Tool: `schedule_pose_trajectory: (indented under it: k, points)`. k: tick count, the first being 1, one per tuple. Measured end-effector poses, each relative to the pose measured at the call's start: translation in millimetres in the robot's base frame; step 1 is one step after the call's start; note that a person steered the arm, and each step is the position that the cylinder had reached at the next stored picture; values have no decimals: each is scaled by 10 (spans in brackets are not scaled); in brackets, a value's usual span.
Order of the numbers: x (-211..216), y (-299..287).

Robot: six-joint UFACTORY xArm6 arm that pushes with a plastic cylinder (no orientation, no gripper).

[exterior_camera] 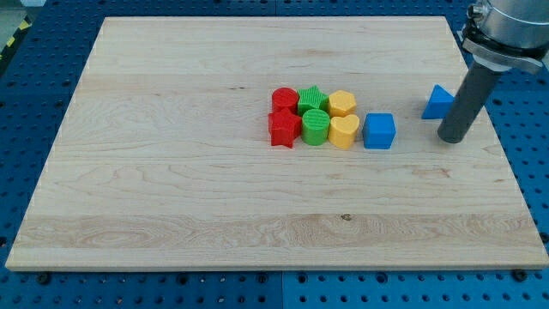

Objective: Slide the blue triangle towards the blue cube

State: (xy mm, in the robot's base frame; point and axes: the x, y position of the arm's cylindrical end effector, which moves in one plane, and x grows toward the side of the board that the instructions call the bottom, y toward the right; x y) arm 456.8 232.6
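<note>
One short push does it: no jaws here to spread or pinch, so swing my tip [451,138] right of the blue triangle [438,102] and steer it left toward the blue cube [379,131].

2 red [285,114], 2 green [313,117], 2 yellow blocks [343,118]
</note>
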Motion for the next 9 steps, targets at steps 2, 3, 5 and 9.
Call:
schedule_pose_trajectory:
  k: [2,3,5,9]
  points:
    - [0,104]
    - [0,104]
    - [-202,278]
    - [-693,24]
